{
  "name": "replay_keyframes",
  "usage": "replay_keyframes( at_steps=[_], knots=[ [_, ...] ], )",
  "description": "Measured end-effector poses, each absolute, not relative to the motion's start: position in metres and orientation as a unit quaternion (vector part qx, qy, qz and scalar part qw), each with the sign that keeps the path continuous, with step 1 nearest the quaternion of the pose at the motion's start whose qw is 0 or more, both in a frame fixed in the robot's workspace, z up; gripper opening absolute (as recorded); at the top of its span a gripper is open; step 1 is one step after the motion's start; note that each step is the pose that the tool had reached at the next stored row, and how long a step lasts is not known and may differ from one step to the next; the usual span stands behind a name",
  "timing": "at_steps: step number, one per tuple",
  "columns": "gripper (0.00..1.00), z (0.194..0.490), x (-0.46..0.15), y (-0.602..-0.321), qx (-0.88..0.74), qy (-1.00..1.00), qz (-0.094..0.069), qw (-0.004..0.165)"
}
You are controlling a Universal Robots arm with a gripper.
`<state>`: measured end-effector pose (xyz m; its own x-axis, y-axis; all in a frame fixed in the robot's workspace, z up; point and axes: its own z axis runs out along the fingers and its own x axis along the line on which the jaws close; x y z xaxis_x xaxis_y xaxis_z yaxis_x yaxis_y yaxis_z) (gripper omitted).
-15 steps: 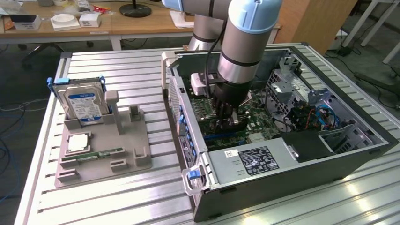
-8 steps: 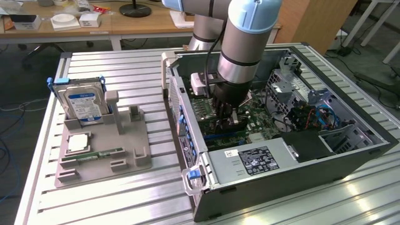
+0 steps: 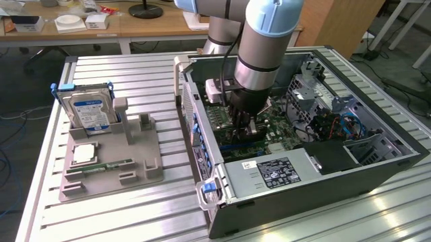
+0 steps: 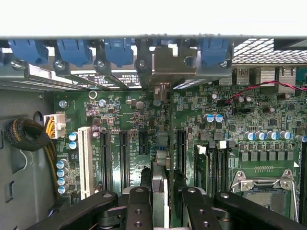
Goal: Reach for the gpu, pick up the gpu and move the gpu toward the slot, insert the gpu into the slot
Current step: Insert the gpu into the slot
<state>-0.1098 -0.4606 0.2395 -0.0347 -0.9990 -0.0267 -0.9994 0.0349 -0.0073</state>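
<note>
From the hard drive (image 3: pixel 91 112) left standing in its stand at the frame's left to the open computer case (image 3: pixel 377 166) at centre-right, the hand (image 3: pixel 248 126) grips the gpu (image 4: pixel 159 191) edge-on above the motherboard (image 4: pixel 240 124), where slight tilt could jam it beside the slot (image 4: pixel 181 151).

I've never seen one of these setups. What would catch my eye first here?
Probably the big grey-and-blue robot arm plunging into the open black computer case, its black gripper down over the green motherboard. The wrist view shows the gripper closed on the thin dark gpu card, held edge-on among the black slots. At the exterior view's left, a silver, blue-labelled hard drive stands upright in a grey holder tray.
</note>
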Motion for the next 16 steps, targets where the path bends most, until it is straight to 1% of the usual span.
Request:
replay_keyframes(
  at_steps=[16],
  knots=[
    [0.29, 0.2368, -0.1099, -0.4606, -0.695, 0.719, 0.007, 0.012]
  ],
)
